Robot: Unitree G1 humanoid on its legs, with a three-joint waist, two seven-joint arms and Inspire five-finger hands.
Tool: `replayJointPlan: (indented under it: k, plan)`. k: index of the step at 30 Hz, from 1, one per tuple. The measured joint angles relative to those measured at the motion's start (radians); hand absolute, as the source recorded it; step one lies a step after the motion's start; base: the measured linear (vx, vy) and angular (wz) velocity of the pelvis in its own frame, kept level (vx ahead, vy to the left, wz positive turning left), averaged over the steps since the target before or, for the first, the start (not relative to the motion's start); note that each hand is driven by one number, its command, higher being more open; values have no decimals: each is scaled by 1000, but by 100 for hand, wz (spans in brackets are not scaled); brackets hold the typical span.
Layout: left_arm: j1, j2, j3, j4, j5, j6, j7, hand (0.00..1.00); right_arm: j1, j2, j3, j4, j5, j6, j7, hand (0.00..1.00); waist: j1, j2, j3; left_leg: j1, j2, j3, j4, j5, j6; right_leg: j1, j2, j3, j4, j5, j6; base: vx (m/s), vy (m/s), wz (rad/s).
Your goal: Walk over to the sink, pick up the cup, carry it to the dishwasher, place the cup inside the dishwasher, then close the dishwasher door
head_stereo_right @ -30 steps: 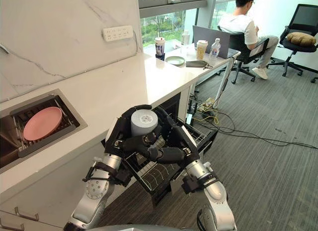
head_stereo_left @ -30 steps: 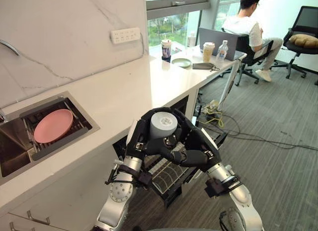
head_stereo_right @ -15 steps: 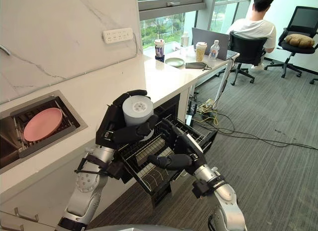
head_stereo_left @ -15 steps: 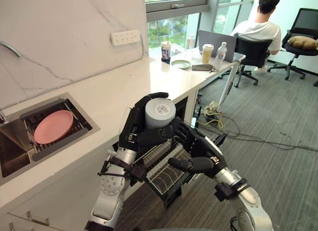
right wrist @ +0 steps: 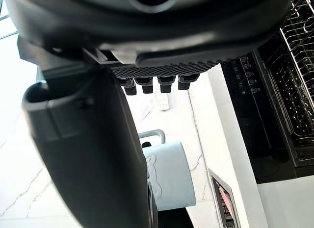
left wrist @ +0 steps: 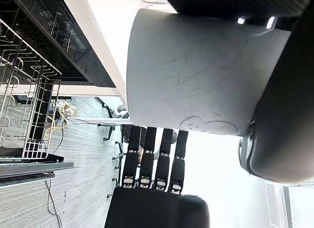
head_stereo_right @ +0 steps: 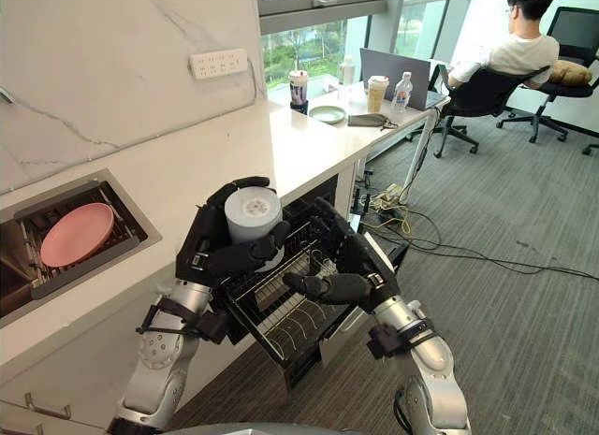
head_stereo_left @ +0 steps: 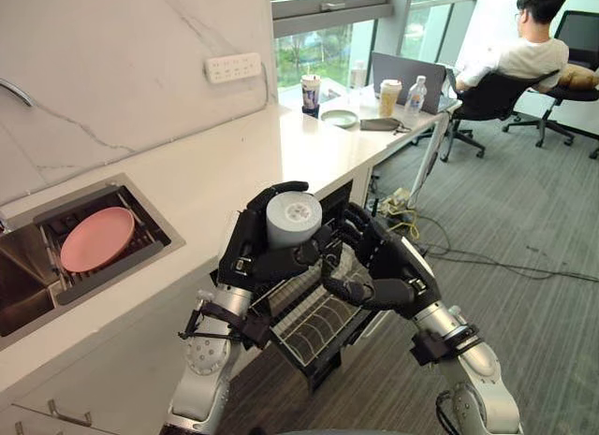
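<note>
On the left, the sink [head_stereo_left: 19, 290] is set into the white desk [head_stereo_left: 215, 173]. A pink plate [head_stereo_left: 96, 239] lies on the rack inside it.

Just past the desk's front edge, the left hand [head_stereo_left: 245, 257] has its fingers and thumb wrapped round the grey cup [head_stereo_left: 293, 222]. The cup's closed end faces up. It hangs in the air, right above the pulled-out dishwasher rack [head_stereo_left: 323, 327].

The right hand [head_stereo_left: 398, 271] is just beside the cup. Its fingers are loose and it holds nothing.

Here is what changed. A second ago the left hand was holding the cup, with the right hand open beside it. Then the right hand moved aside. Now it has come back close, but the left hand alone has the cup.

So the handing over is not done yet. The cup has not gone into the rack yet. I think the next job is to pass it to the right hand, then lower it in, and the door must be shut after that.

Far off past the desk's right end, a person [head_stereo_left: 524, 56] sits on a chair.
</note>
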Motion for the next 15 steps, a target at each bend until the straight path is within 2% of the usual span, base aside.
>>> replayJointPlan:
  k: [15]
  plan:
    - [1, -4, -86, 30, 0, 0, -9, 0, -8, -11, 101, 1, -41, 0, -33, 100, 2, 1, 1, -5, -2, -10, 0, 0, 0, 1, 0, -7, 1, -1, 1, 0, 0, 1]
